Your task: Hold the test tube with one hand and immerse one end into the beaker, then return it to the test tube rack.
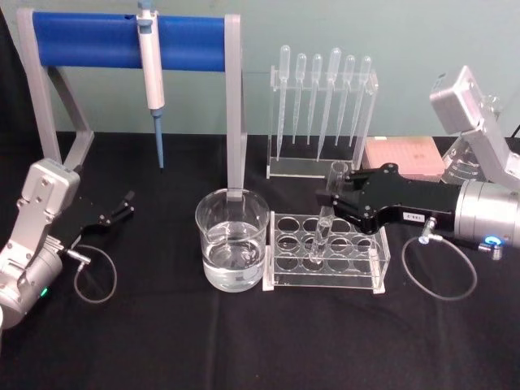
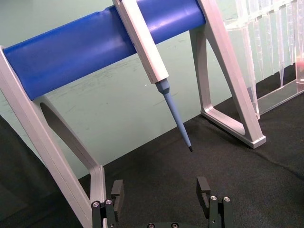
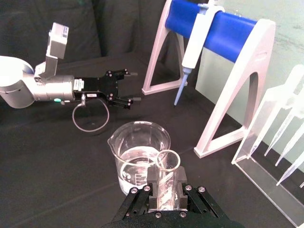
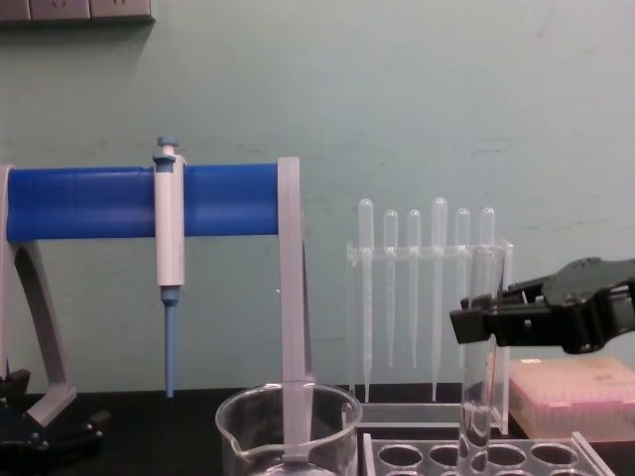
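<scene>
In the head view, your right gripper reaches in from the right edge to the middle of the frame. Its black fingers are pinched on the upper part of the test tube, just under the open rim. The tube stands upright, its long axis vertical. Its rounded lower end shows at the clear rack, near the centre of the frame; how far down it reaches, and whether it touches the rack's base, cannot be told.

In the chest view the right gripper enters from the right edge at mid height, and the tube hangs straight down from it towards the rack at the lower right.

The beaker stands just left of the rack in the head view, touching or almost touching its left end. It holds clear liquid in its lower part. The beaker lies to the left of the held tube, close by, with its rim at about the height of the rack top. By my reading, you would lower the tube into the rack hole and let it go.

Your left gripper rests at the left of the head view on the black table, well apart from the beaker, fingers spread and holding nothing. The right arm is much nearer.

Behind, at the upper left, a pipettor hangs from a blue stand. Thin pipettes stand at upper centre.
</scene>
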